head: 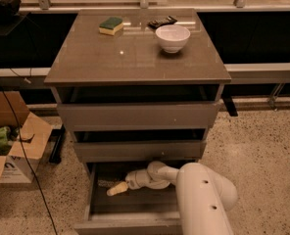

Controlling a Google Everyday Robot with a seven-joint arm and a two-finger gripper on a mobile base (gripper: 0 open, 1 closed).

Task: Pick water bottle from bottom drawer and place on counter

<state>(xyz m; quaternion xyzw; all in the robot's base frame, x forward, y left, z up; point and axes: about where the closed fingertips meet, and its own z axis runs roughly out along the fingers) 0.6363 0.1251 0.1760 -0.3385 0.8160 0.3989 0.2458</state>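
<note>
The bottom drawer [135,207] is pulled out, open at the top. My gripper [116,189] reaches into it from the right, its pale tip pointing left and down near the drawer's back left. A small clear crinkled thing, seemingly the water bottle [104,183], lies on the drawer floor just left of and behind the gripper tip; I cannot tell whether they touch. The glossy brown-grey counter [130,58] tops the cabinet.
On the counter stand a white bowl [172,37], a green-yellow sponge [110,25] and a dark flat object [162,22]. The two upper drawers are slightly open. An open cardboard box [12,141] and a black cable [17,131] are on the floor at the left.
</note>
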